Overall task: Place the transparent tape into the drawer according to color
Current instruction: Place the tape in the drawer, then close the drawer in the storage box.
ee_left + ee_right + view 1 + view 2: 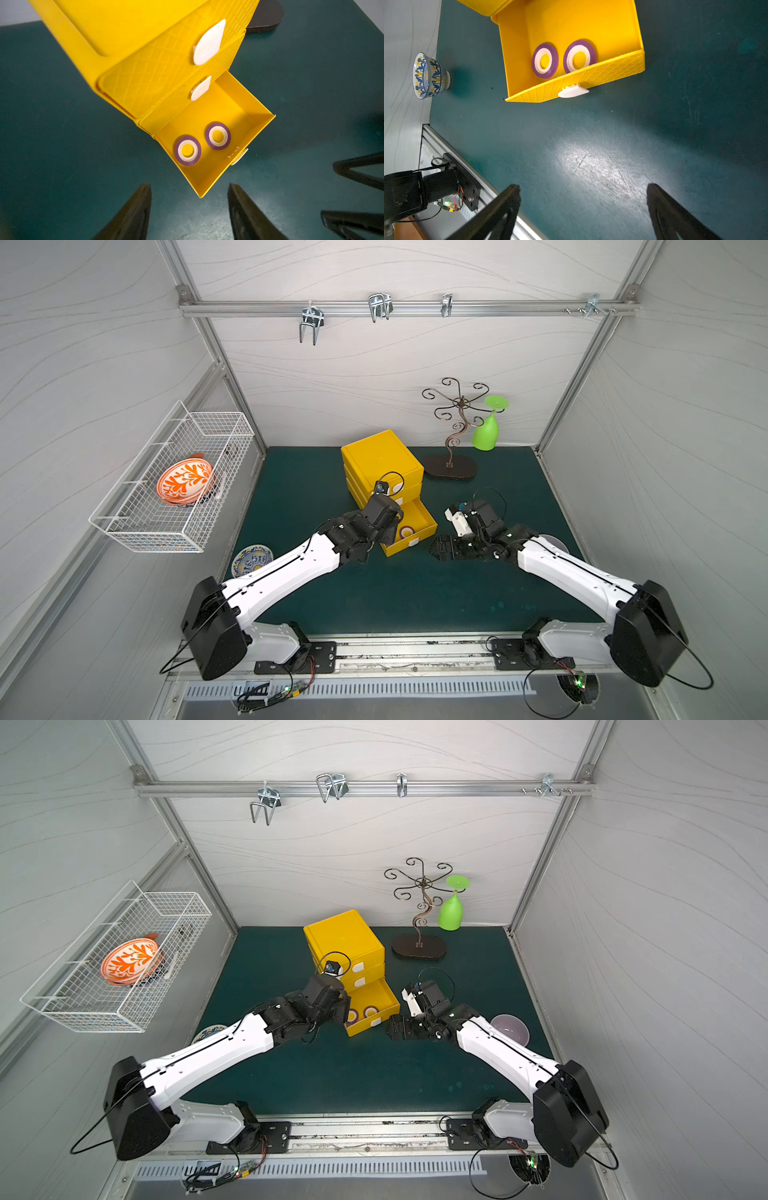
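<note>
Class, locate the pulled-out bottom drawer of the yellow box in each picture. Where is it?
In a top view: open bottom drawer, near the picture's centre.
In a top view: near centre again, slightly further left.
Left wrist: just beyond the left claw, under two shut drawers; drawer.
Right wrist: ahead of the right claw, front wall facing.
Shared landmark: its white tab handle.

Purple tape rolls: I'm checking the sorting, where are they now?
Both wrist views show the purple tape rolls flat, side by side, in the pulled-out bottom drawer of the yellow box, behind its front wall, toward the left arm.
</note>
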Robot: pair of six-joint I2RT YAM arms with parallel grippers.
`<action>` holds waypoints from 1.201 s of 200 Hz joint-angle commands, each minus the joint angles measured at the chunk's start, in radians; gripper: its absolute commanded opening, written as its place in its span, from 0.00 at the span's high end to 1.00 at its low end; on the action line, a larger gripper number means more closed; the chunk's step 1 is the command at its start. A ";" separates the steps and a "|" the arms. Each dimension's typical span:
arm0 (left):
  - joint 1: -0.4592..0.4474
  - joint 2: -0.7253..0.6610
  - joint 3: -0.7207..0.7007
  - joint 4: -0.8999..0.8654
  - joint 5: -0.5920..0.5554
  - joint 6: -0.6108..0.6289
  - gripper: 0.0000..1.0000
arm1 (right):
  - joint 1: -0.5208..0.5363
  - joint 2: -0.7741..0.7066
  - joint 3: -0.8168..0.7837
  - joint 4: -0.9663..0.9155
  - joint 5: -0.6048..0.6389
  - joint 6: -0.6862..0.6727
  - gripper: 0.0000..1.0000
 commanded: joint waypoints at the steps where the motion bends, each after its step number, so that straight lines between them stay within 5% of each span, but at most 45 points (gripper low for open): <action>1: 0.004 -0.067 0.014 -0.020 0.009 0.007 0.24 | 0.010 0.013 0.004 0.014 0.013 -0.007 0.01; 59: 0.122 -0.100 0.143 -0.072 0.160 0.025 0.00 | 0.029 0.035 0.019 0.024 0.024 -0.011 0.01; 158: 0.395 0.008 0.230 0.021 0.468 -0.072 0.02 | 0.034 0.050 0.008 0.072 0.022 -0.025 0.01; 240: 0.448 0.190 0.359 0.004 0.472 -0.058 0.21 | 0.116 0.085 -0.027 0.206 0.097 -0.066 0.01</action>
